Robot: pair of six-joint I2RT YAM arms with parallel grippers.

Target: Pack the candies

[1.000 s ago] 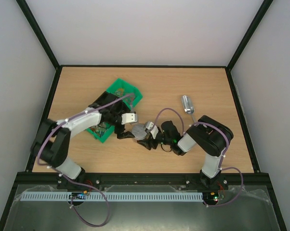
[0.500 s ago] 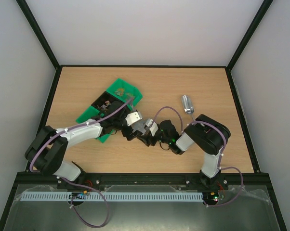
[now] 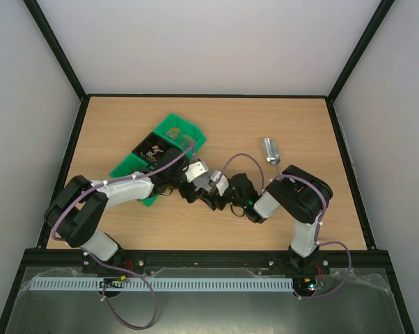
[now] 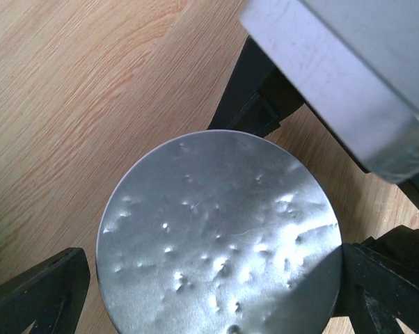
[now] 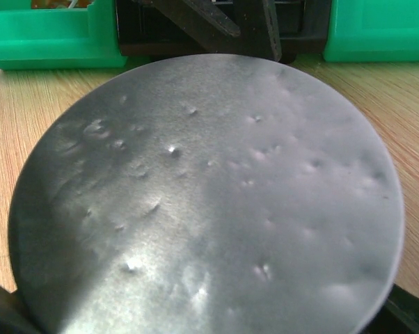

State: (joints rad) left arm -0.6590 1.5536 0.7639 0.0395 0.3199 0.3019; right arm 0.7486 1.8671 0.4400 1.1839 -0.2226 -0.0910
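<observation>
A round dented silver lid point(image 3: 210, 183) hangs above the table between my two grippers. My right gripper point(image 3: 221, 193) is shut on its rim; the lid fills the right wrist view point(image 5: 209, 195). My left gripper point(image 3: 199, 188) is open, its fingers point(image 4: 42, 292) on either side of the lid point(image 4: 216, 236), close to the rim. The candies point(image 3: 172, 130) are small mixed-colour sweets in a green bin point(image 3: 195, 139) behind the left arm. A metal scoop point(image 3: 270, 150) lies on the table beyond the right arm.
The green bin's front wall point(image 5: 49, 35) stands just behind the left gripper in the right wrist view. The right gripper's grey housing point(image 4: 349, 76) looms close over the lid in the left wrist view. Black frame posts edge the table.
The left arm has edged slightly closer to the lid, and its fingers now flank it. The right gripper has carried the lid slightly up and left.
</observation>
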